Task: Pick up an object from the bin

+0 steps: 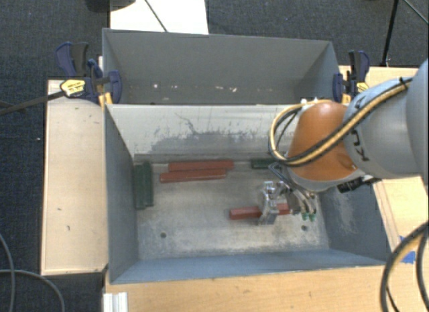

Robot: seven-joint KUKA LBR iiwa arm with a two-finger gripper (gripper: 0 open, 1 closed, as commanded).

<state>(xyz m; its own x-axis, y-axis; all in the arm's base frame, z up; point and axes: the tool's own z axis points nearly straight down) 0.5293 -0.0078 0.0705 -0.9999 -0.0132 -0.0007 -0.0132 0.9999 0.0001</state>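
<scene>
- short red-brown block (242, 214) lies flat on the floor of the bin (214, 69), well to the right of the dark green block (141, 184) and a little nearer the front wall than that block's middle
- gripper (270, 204) is down at the right part of the red-brown block; red shows on both sides of the metal tip (longer stretch on the side toward the dark green block, short stub on the far side)
- cannot tell whether the gripper is clenched on the block or released, since the tip is too small and cluttered to read
- orange cover (322, 143) of the wrist sits above the gripper, farther from the dark green block, with black and yellow cables (280, 136) looped over its near edge
- two long red-brown sticks (196, 170) lie side by side, just right of the dark green block's upper end, along the foot of the back wall
- small dark green piece (263, 164) sits beyond the sticks' far end, also at the back wall, partly under the cables
- dark green block itself stands against the left wall, long side running front to back (apart from everything else)
</scene>
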